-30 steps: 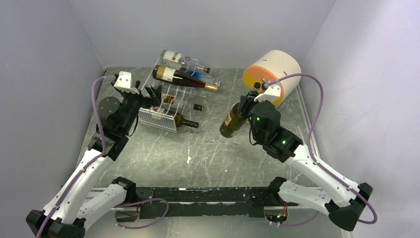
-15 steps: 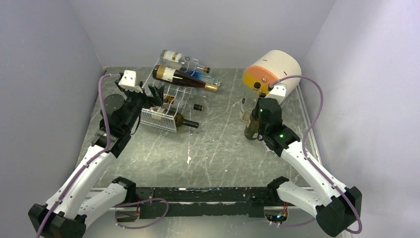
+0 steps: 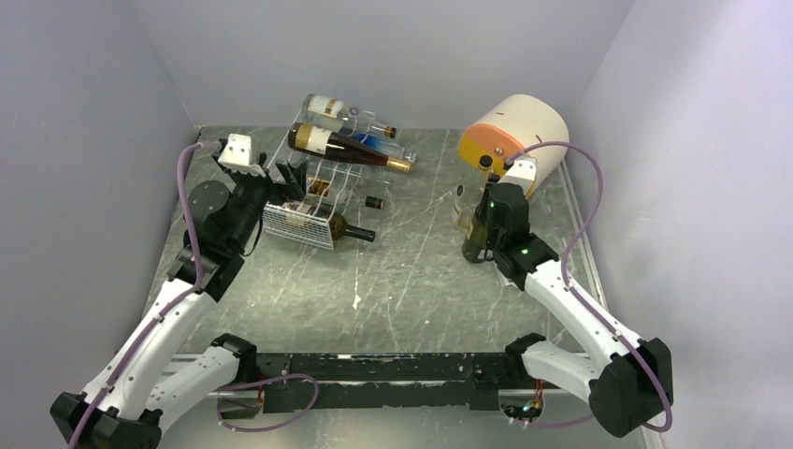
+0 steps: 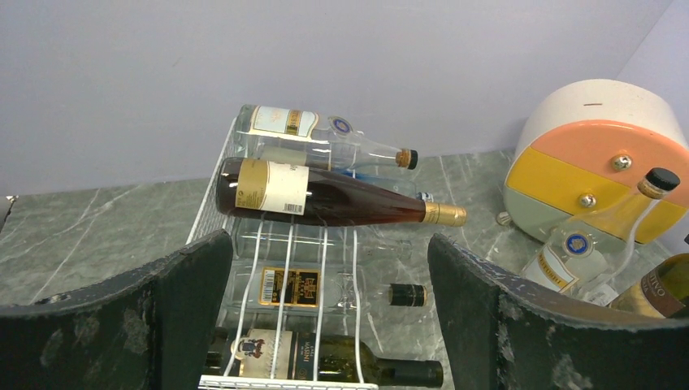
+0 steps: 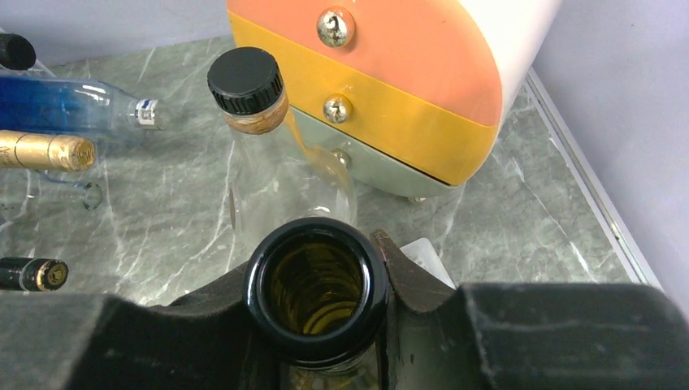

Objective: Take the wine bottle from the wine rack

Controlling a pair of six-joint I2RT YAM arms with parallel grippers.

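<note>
Firmly pinched by right gripper (image 3: 484, 213), upright wine bottle (image 3: 475, 245), well apart from wine rack (image 3: 297, 224), left gripper (image 4: 329, 325) spread wide

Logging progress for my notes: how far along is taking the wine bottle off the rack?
Done: one dark open bottle is off the wine rack, upright by the round container. In hand: the right gripper is shut on its neck, so it is not released. The left gripper is open, facing the rack. Left: letting go; six bottles lie in the rack.
</note>
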